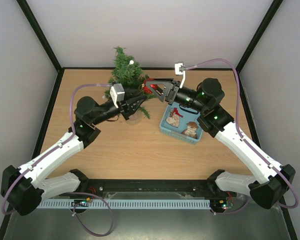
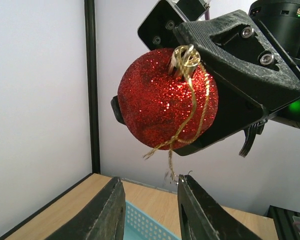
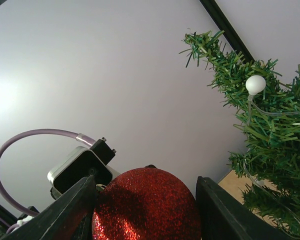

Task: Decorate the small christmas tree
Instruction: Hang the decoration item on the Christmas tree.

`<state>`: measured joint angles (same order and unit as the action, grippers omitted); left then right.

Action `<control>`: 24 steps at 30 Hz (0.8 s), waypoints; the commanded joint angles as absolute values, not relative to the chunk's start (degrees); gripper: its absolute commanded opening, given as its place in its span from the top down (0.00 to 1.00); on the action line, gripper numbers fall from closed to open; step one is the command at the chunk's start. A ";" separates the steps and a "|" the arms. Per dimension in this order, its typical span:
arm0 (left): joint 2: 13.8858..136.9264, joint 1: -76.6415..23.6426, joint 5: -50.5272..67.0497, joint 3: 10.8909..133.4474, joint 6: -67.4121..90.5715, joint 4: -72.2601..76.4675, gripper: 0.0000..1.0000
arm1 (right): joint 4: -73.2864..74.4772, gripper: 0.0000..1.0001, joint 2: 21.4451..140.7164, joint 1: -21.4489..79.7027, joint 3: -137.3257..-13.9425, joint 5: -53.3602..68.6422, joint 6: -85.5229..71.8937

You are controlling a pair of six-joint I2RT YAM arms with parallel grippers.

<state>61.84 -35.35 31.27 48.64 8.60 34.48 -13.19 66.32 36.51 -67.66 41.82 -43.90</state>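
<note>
Right pincer (image 3: 146,195) clenched on red glitter bauble (image 2: 165,97) beside small christmas tree (image 3: 270,130). Left pincer (image 2: 150,200) parted underneath, gold thread (image 2: 192,107) maybe touching; basket (image 2: 140,222) below.

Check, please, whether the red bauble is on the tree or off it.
Off: the red bauble sits clamped in the right end effector, beside the small christmas tree.

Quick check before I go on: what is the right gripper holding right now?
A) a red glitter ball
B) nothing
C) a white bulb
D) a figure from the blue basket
A: the right gripper has the red glitter ball clamped in its jaws, with the ball's gold string hanging loose.
</note>
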 commanded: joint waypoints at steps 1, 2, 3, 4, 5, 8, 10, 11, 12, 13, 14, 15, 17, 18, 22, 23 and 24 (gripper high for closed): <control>60.83 -35.68 33.34 49.32 8.70 38.19 0.68 | -14.47 0.50 65.40 36.88 -67.54 42.02 -42.86; 60.71 -35.68 33.84 49.01 8.58 38.16 0.66 | -14.23 0.50 65.30 36.85 -67.54 41.73 -42.61; 60.61 -35.72 34.26 48.67 8.51 38.08 0.64 | -14.03 0.50 65.18 36.88 -67.54 41.38 -42.43; 60.42 -35.69 34.54 48.16 8.48 38.05 0.64 | -14.05 0.50 65.07 36.91 -67.45 41.21 -42.34; 60.26 -35.71 34.88 47.70 8.71 38.13 0.64 | -14.10 0.50 64.92 36.84 -67.23 40.99 -42.36; 59.85 -35.68 35.79 46.66 9.81 39.41 0.63 | -15.18 0.49 64.52 36.87 -66.36 41.22 -42.98; 59.65 -35.77 35.81 46.24 10.71 40.62 0.62 | -15.45 0.49 64.36 36.91 -66.03 41.24 -43.23; 59.61 -35.77 35.78 46.25 10.83 40.90 0.61 | -15.46 0.49 64.32 36.91 -65.92 41.27 -43.24; 59.63 -35.77 35.73 46.42 10.85 41.03 0.60 | -15.47 0.49 64.26 36.91 -65.75 41.24 -43.24; 59.59 -35.77 35.69 46.50 10.81 41.12 0.59 | -15.55 0.49 64.25 36.89 -65.68 41.19 -43.22; 59.71 -35.77 35.54 46.56 10.73 41.09 0.59 | -15.52 0.49 64.13 36.86 -65.49 41.14 -43.24; 59.71 -35.82 35.44 46.62 10.63 41.19 0.58 | -15.55 0.49 64.16 36.91 -65.40 41.12 -43.20; 59.87 -35.77 35.66 46.76 10.70 41.46 0.57 | -15.44 0.48 64.07 36.90 -65.18 40.95 -43.24; 59.92 -35.77 35.77 46.75 10.77 41.52 0.55 | -15.43 0.48 64.00 36.91 -65.11 40.89 -43.23; 59.85 -35.78 36.12 46.39 10.96 41.55 0.49 | -15.11 0.48 64.06 36.90 -65.09 40.65 -43.18; 59.85 -35.77 36.20 46.21 11.03 41.53 0.48 | -15.05 0.48 64.07 36.90 -65.08 40.55 -43.16; 59.78 -35.77 36.21 46.11 11.07 41.56 0.48 | -15.17 0.48 64.13 36.86 -65.19 40.38 -43.21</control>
